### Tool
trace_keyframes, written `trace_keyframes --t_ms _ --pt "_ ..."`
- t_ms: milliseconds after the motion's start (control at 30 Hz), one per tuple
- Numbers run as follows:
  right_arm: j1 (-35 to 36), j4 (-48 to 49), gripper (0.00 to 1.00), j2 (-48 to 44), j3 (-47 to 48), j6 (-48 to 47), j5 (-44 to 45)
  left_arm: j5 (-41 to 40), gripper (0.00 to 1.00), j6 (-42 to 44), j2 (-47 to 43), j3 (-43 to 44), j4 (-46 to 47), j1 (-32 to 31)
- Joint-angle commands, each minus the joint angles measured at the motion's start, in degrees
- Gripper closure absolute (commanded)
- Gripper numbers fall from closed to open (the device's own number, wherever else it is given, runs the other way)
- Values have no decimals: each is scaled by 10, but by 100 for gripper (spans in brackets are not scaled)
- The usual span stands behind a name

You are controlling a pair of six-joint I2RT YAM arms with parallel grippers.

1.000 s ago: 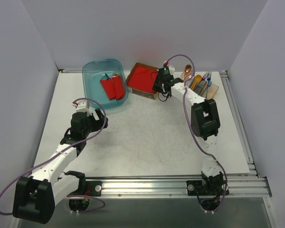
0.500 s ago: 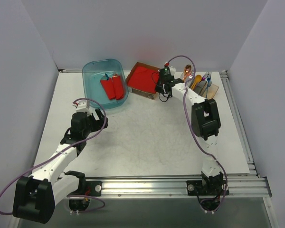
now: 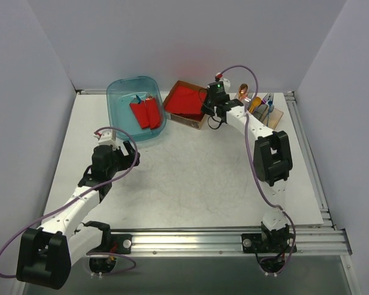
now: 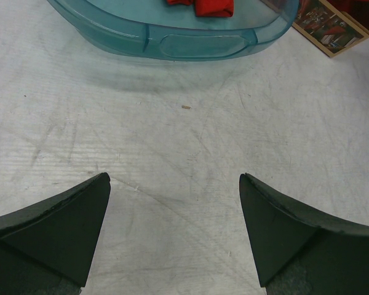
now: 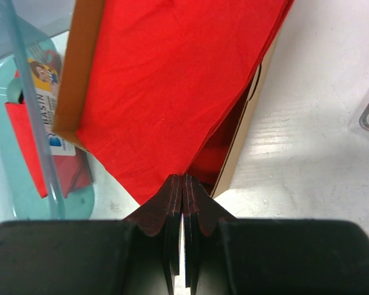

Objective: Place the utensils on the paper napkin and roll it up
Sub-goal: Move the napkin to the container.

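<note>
Red paper napkin (image 5: 172, 80) in cardboard box (image 5: 80, 67) | right claw (image 5: 183, 184) just pinched its corner | left claw (image 4: 175, 203) wide, idle | peel-off next?

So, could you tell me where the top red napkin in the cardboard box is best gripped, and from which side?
I'd pinch the pointed corner of the paper napkin that juts past the cardboard box rim, coming from outside the box. It lies free of the red stack, so a narrow pinch can probably take one sheet. The right gripper is shut there.
</note>
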Motion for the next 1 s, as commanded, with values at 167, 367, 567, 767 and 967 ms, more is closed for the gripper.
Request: trace_keyframes --t_ms 167,367,567,767,967 --pt "-1 9 100 -80 -27 -7 5 -3 5 5 0 21 19 -8" --pt "0 15 100 -143 -106 -8 16 -8 5 6 -4 21 18 -17" --pt "-1 19 100 -176 -167 -13 18 -15 5 7 -3 24 15 -24" --pt "-6 29 84 -177 -200 -17 9 -23 5 8 -1 25 14 -29" --pt "-7 32 72 -170 -200 -21 0 -28 5 9 1 26 13 -29"
